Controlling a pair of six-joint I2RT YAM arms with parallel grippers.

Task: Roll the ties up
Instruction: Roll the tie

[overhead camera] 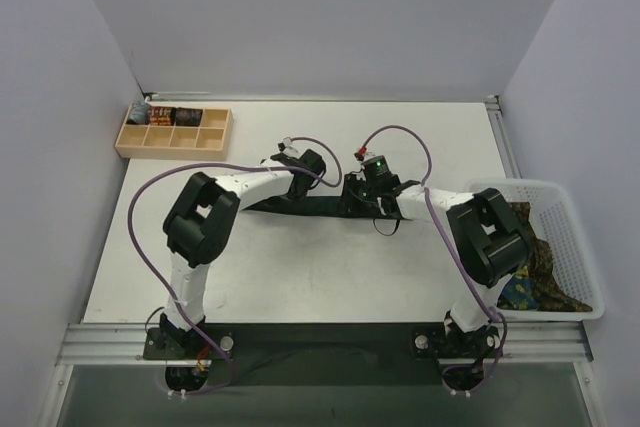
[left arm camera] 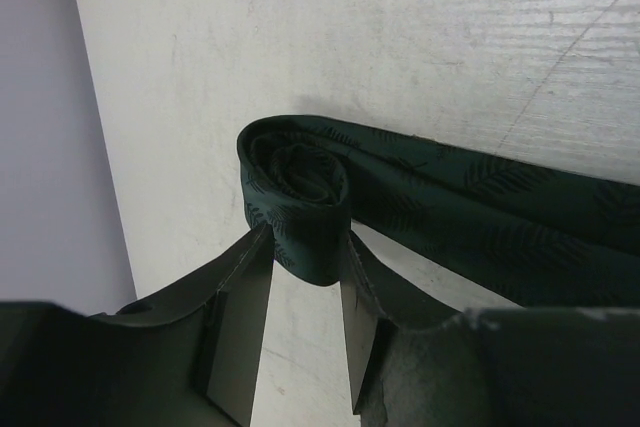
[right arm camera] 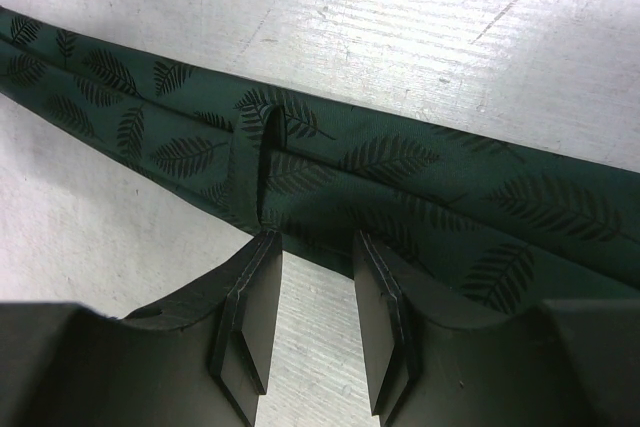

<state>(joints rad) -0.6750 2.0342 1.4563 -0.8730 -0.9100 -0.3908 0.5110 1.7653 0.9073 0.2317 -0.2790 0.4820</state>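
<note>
Left end effector (left arm camera: 305, 247): pinching rolled end of dark green leaf-print tie (left arm camera: 480, 207) | right end effector (right arm camera: 316, 247): spread, tips at tie's edge | tie unrolled length: flat, mid-table (overhead camera: 300, 267) | other ties (overhead camera: 548, 265): in white basket (overhead camera: 515, 184), right

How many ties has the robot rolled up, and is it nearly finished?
Three small rolls sit in the wooden tray, probably finished ties. Right now the left tool pinches the rolled-up end of the green tie, only a few turns in. The right tool is open over its flat part. Most of that tie is unrolled, and more ties wait in the white basket. So not nearly.
</note>
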